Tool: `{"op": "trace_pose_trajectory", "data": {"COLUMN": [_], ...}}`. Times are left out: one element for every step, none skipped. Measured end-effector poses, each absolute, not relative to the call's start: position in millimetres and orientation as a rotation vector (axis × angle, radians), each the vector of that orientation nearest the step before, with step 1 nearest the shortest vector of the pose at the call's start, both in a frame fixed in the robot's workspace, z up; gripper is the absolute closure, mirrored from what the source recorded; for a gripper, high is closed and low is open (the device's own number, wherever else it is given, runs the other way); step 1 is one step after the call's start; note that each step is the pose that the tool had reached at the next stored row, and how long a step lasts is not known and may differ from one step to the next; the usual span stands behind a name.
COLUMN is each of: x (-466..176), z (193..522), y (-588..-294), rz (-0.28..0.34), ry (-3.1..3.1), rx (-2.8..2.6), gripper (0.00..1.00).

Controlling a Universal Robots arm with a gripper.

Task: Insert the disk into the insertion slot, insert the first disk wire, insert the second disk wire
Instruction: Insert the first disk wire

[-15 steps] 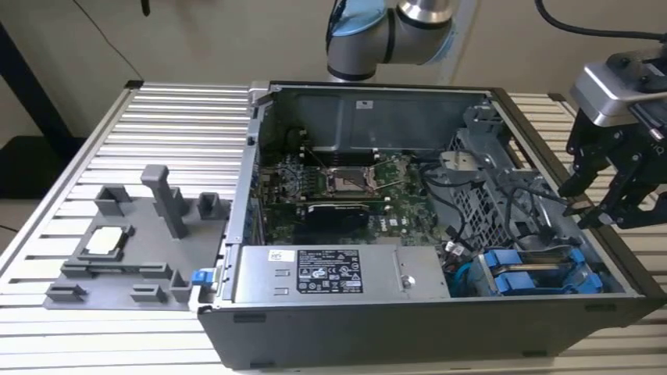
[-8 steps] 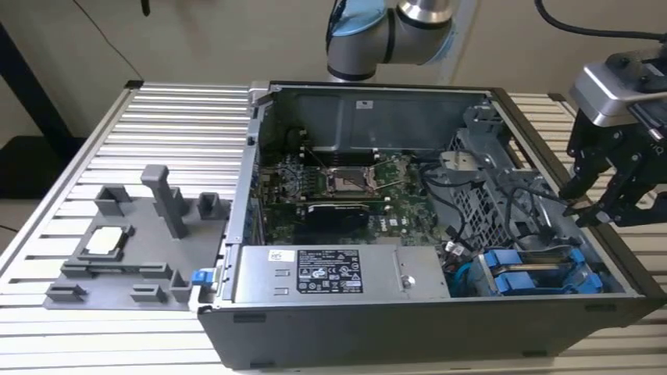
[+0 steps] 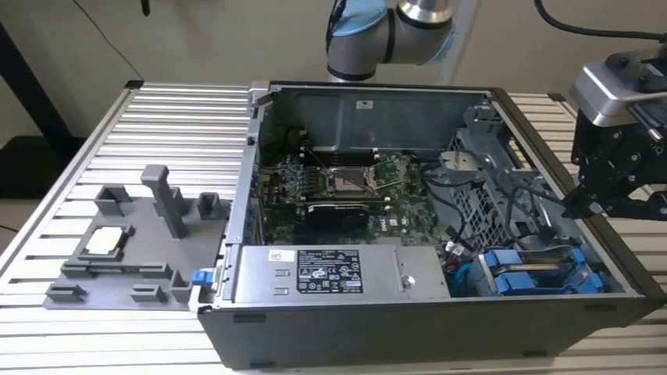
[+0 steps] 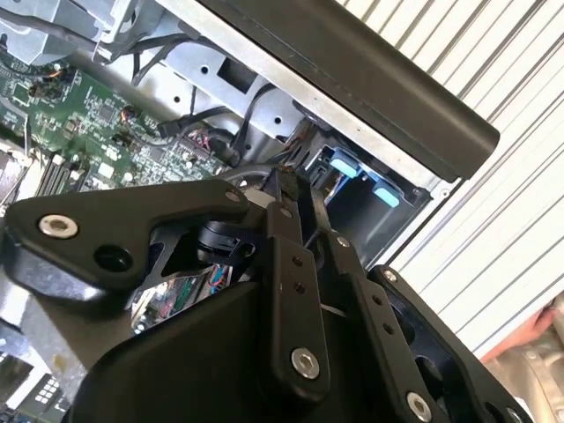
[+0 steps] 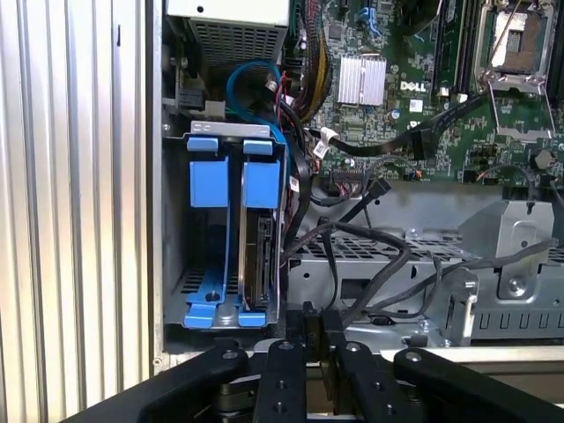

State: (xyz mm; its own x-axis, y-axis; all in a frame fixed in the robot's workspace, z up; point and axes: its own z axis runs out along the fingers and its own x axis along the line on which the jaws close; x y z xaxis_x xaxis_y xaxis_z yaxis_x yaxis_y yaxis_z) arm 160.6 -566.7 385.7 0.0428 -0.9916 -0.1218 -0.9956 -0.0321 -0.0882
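Seemingly on a black cable, the pincer point(image 5: 315, 310) is pressed together. Just beyond its tips, the first wrist view reveals the disk point(image 5: 258, 256) slotted edgewise.

Robotics lab: slatted aluminium table point(image 3: 177, 125), opened computer point(image 3: 417, 336)

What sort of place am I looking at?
Probably a robotics lab workbench: an open computer case lies on a slotted metal table, with a robot arm behind it and a grey parts fixture alongside.

The disk point(image 5: 261, 256) stands in the drive cage point(image 5: 231, 129) inside the case point(image 3: 417, 332).
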Motion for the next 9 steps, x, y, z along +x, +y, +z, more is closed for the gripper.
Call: {"op": "trace_pose_trajectory", "data": {"x": [160.5, 160.5, 160.4, 160.4, 160.3, 160.3, 160.3, 160.2, 160.2], "z": [385.7, 385.7, 385.7, 385.7, 385.7, 385.7, 385.7, 385.7, 385.7], "y": [-566.7, -566.7, -566.7, -566.7, -566.7, -566.7, -566.7, -566.7, -566.6], "rz": [0.04, 0.04, 0.04, 0.04, 0.04, 0.04, 0.04, 0.04, 0.039], "ry": [2.076, 2.076, 2.076, 2.076, 2.076, 2.076, 2.076, 2.076, 2.076], "rx": [-2.156, -2.156, -2.156, -2.156, -2.156, -2.156, -2.156, -2.156, -2.156], "gripper": [0.81, 0.81, 0.81, 0.81, 0.81, 0.81, 0.81, 0.81, 0.81]}}
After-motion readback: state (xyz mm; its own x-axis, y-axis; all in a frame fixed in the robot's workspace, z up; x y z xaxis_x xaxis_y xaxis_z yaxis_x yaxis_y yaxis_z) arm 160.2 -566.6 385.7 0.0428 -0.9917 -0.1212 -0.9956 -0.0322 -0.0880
